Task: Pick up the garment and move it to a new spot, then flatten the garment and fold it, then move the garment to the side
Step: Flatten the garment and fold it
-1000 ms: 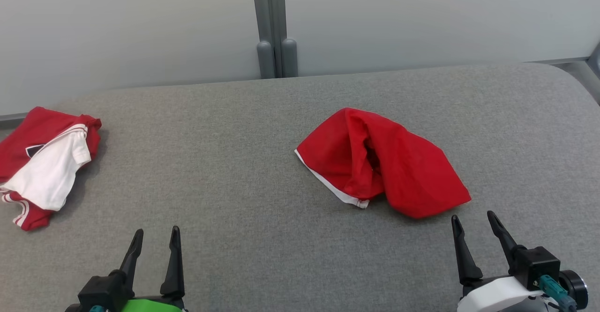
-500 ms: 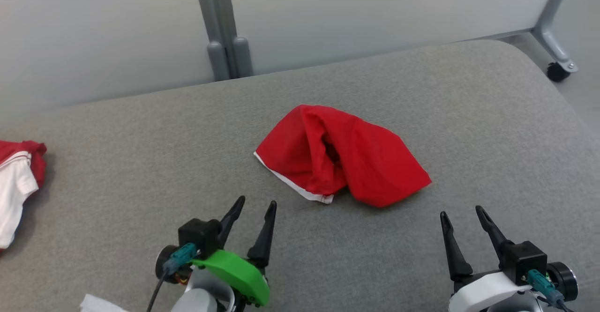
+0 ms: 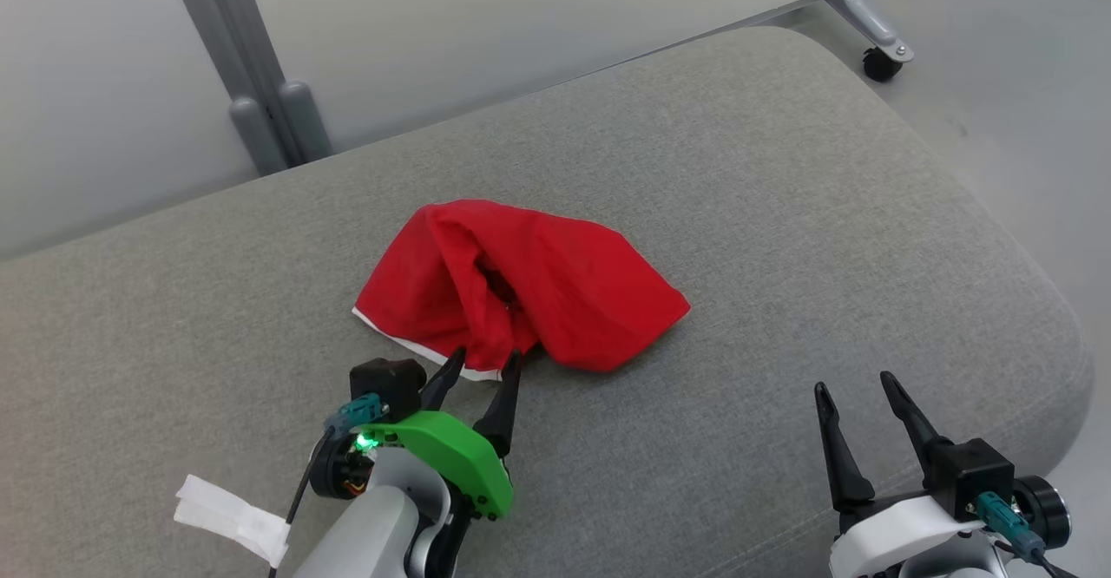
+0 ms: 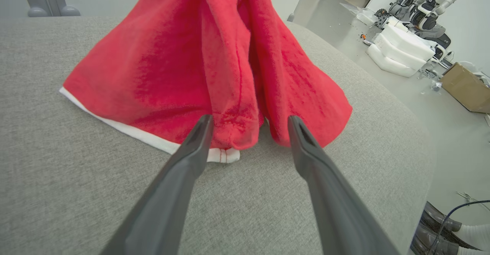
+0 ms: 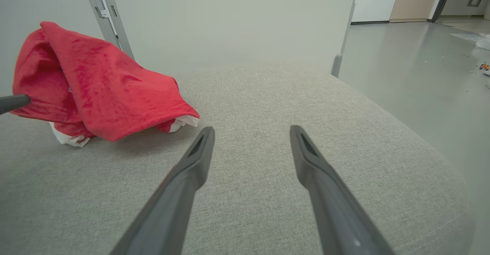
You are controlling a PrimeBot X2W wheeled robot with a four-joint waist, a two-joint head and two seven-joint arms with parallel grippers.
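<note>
**Grey tabletop, first step: left pincer poised at the garment**

Grey padded fabric is covering the tabletop. The red garment is lying crumpled at the centre of the head view, bunched into a ridge with a dark hollow in the middle. A white hem is running along its lower-left edge.

The task is sitting at its first step, the pickup, and nothing is being held. The left pincer is standing wide and empty at the lower centre of the frame, its tips lying right at the garment's near edge. In the left wrist view a hanging fold is sitting between the two fingers, though I cannot tell whether it is touching them. The right pincer is hovering wide and empty at the lower right, well apart from the cloth.

The next move is probably calling for a short push forward and down, then a closing on that fold. It should be taking in enough layers that the limp cloth is not slipping out on the lift.
</note>
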